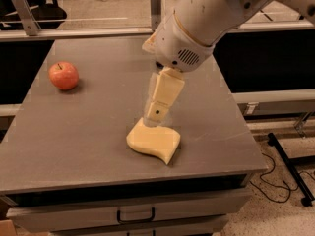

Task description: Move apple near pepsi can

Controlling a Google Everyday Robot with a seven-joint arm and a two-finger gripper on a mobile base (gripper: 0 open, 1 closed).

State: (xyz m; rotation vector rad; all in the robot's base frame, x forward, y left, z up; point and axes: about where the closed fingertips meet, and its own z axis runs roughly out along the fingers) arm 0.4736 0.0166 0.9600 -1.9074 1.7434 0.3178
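The red-orange apple sits on the grey table at the far left. The pepsi can is hidden behind my arm. My arm reaches in from the upper right across the middle of the table. My gripper hangs down from it over the table's centre, just above the far edge of a pale-yellow sponge. The gripper is well to the right of the apple and holds nothing that I can see.
The sponge lies near the table's front centre. A rail with metal posts runs along the back edge. A drawer with a handle is below the front edge. Cables and a stand leg lie on the floor at right.
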